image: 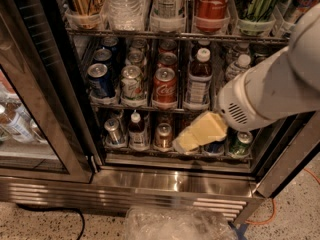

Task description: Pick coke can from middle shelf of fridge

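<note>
The coke can (164, 87) stands upright at the front of the middle shelf (115, 106), a chrome wire rack in the open fridge (170, 181). More red cans queue behind it. My gripper (183, 144), cream coloured, hangs in front of the bottom shelf, below and slightly right of the coke can, and is apart from it. The white arm reaches in from the right and hides part of the shelves there.
A white-and-green can (131, 83) and a blue can (101, 79) flank the coke can on the left, a dark white-capped bottle (199, 78) on the right. A tall Coca-Cola container (212, 3) stands above. The glass door (35, 119) is shut at left. A plastic bag (175, 224) lies on the floor.
</note>
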`<action>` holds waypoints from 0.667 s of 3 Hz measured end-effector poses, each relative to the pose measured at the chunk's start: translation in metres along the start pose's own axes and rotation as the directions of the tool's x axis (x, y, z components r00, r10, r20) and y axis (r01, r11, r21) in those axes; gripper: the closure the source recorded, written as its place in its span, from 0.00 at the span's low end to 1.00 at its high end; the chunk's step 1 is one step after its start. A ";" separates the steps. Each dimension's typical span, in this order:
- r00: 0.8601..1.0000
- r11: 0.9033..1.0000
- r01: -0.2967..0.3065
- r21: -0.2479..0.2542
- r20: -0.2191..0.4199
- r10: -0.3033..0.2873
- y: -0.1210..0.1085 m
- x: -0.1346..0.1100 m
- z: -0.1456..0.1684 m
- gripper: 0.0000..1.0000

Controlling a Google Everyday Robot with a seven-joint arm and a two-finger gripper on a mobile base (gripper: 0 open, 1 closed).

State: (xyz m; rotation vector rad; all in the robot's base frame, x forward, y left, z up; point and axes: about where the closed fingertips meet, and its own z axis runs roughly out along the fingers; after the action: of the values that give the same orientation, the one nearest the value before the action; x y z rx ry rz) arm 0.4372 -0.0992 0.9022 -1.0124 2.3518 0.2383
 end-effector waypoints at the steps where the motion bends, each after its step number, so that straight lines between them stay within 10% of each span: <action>1: 0.990 0.992 -0.127 -0.014 0.062 0.128 0.027 -0.007 0.041 0.00; 2: 0.958 0.965 -0.261 -0.039 0.117 0.264 0.046 -0.014 0.084 0.00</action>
State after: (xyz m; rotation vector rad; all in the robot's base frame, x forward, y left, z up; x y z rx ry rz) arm 0.4483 -0.0273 0.8382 -0.6726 2.3717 0.4171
